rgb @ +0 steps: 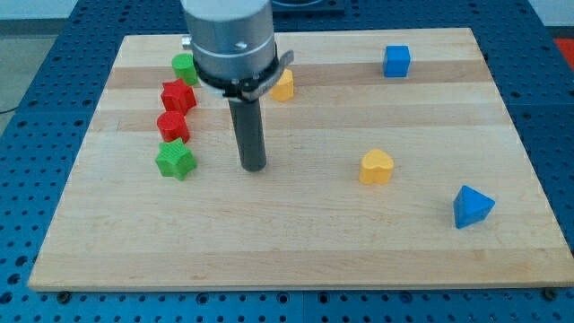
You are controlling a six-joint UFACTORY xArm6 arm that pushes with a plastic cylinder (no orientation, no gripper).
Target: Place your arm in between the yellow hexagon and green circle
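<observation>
The yellow hexagon (283, 86) sits near the view's top centre, partly hidden by the arm's body. The green circle (184, 67) sits at the top left, its right side hidden behind the arm. My tip (254, 167) rests on the board below both blocks, below the gap between them and closer to the hexagon's side. It touches no block. The green star (175, 161) lies to the left of the tip.
A red star (177, 96) and a red round block (172, 126) stand in a column between the green circle and green star. A yellow heart (377, 167), a blue cube (396, 61) and a blue triangle (472, 206) lie on the right half.
</observation>
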